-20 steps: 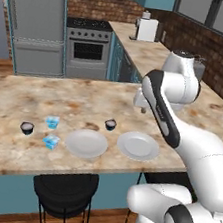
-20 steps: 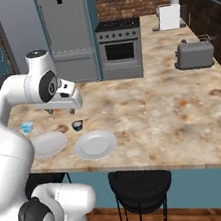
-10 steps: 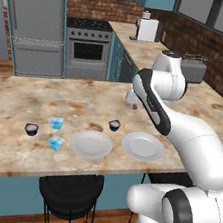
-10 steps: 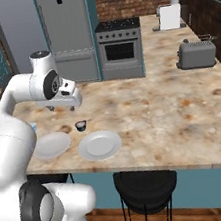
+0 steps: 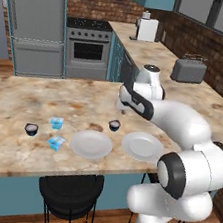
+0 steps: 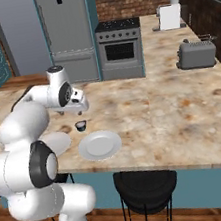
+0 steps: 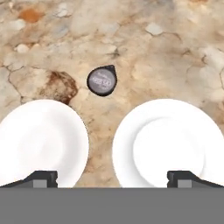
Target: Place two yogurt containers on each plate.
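The robot's claw [image 7: 112, 177] hung over the marble counter [image 5: 13, 104] with its fingers [image 7: 41, 177] spread wide apart and nothing between them. From the left base view the hand [image 5: 125, 103] hovered above the counter just behind the two plates, and from the right base view it [image 6: 80, 106] sat above the small dark cup.

Both plates lay side by side near the front edge of the counter, close together but not touching. The left plate [image 5: 91, 144] and the right plate [image 5: 143, 145] were bare. Seen from the hand, the one plate [image 7: 39, 142] and the other [image 7: 168, 142] framed a strip of stone between them, and one dark round yogurt cup [image 7: 102, 80] with a grey top stood on the counter just beyond that gap, apart from both rims. The same cup [image 5: 114, 125] stood between and slightly behind the plates in the left base view.

Off to the left of the plates stood the other three cups: a light blue one [image 5: 56, 122], a second light blue one [image 5: 56, 142] nearer the front edge and just beside the left plate, and another dark cup [image 5: 31, 129] farthest left. All rested on the counter.

A black stool [image 5: 69, 193] stood under the counter's front edge.
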Robot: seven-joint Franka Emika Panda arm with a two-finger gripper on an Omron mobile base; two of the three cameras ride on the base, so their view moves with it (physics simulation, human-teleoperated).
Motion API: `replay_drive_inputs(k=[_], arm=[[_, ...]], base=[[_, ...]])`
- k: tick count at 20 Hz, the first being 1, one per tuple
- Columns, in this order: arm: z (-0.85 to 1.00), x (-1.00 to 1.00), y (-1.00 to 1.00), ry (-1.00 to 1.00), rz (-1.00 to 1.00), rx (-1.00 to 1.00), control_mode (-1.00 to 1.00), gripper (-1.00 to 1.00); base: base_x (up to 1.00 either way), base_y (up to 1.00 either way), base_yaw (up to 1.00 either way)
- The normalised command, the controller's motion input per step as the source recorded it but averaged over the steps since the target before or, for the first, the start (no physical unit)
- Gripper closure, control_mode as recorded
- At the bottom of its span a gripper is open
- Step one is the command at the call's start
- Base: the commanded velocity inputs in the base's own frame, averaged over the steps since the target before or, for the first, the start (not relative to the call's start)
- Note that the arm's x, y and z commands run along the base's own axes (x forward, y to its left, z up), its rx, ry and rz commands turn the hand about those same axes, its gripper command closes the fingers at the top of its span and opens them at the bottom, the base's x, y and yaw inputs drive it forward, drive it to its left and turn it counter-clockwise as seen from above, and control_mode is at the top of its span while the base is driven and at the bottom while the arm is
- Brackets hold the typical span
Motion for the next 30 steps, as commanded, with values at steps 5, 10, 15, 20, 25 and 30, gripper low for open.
replay_drive_inputs(k=[5, 10, 15, 20, 25, 30], arm=[[-0.73, 0.65, 0.27, 0.0, 0.06, 0.0, -1.0, -1.0], [-0.66, 0.43, 0.15, 0.01, 0.02, -0.01, -1.0, -1.0], [-0.44, 0.48, 0.0, 0.0, 0.0, -0.02, -1.0, -1.0], [-0.14, 0.13, 0.01, 0.02, 0.0, 0.0, -1.0, -1.0], [-0.13, 0.19, 0.01, 0.0, 0.0, 0.0, -1.0, -1.0], [-0.19, 0.08, 0.05, 0.0, 0.0, 0.0, -1.0, -1.0]], base=[[0.0, 0.0, 0.0], [0.0, 0.0, 0.0], [0.0, 0.0, 0.0], [0.0, 0.0, 0.0], [0.0, 0.0, 0.0], [0.0, 0.0, 0.0]])
